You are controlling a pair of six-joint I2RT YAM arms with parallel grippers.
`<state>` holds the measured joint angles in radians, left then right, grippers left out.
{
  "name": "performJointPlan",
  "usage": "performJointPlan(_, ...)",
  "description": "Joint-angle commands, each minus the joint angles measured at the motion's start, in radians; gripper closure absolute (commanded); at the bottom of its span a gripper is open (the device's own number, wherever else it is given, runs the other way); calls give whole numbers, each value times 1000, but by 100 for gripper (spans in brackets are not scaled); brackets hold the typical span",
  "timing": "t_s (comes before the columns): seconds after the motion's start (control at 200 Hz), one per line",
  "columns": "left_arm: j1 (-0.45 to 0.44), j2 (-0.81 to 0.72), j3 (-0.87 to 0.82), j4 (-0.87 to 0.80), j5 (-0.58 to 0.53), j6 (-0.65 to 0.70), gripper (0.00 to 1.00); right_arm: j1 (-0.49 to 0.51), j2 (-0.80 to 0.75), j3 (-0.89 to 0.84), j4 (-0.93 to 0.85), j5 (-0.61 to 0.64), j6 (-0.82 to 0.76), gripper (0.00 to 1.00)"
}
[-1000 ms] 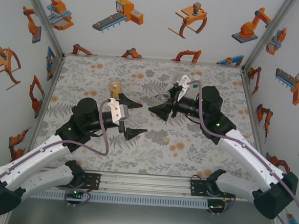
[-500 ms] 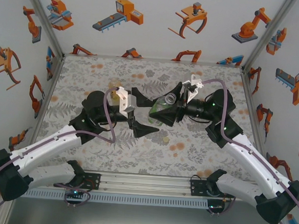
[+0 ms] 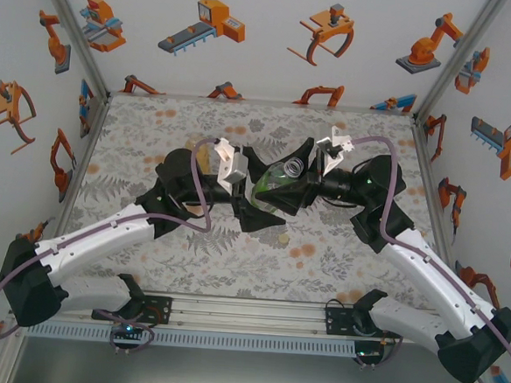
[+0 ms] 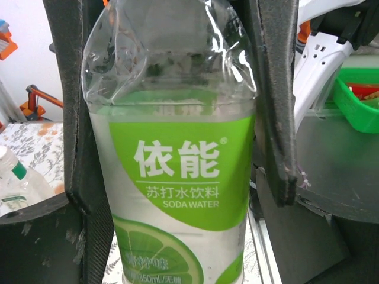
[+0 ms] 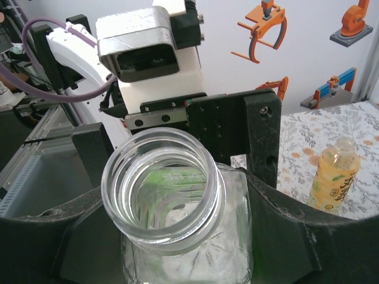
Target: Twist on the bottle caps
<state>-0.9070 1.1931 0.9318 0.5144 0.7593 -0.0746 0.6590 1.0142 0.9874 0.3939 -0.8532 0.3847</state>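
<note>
1. Robot test cell, lab-type setting.
2. White walls point(image 3: 273, 70) printed with orange cartoon robots; aluminium frame posts point(image 3: 74, 30) rise at the far corners of the tabletop point(image 3: 155, 123).
3. Two robot arms point(image 3: 426, 265) bolted to a slotted rail point(image 3: 247, 312) along the near tabletop edge.
4. Tabletop covered in a floral print.

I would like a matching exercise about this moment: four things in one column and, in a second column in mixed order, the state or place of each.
Things
1. slim clear bottle
2. amber-yellow bottle
3. right gripper
4. left gripper

States or places
A. stands upright on the table
B. its fingers stand on either side of the slim clear bottle's body
C. held in the air, mouth open, no cap on it
D. shut on the slim clear bottle just below its neck

Pairs: 1-C, 2-A, 3-D, 4-B
</note>
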Motion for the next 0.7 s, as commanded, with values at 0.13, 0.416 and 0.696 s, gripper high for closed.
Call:
performJointPlan(0.13, -9, 1, 31, 83, 24, -36, 28, 7, -11, -6, 54, -6, 10, 61)
performJointPlan(0.416, -9, 2, 30, 91, 19, -34, 39, 8, -23, -6, 43, 8, 11, 61)
performJointPlan(0.696, -10, -3, 25, 106, 19, -41, 53, 11, -38, -12, 36, 25, 11, 61)
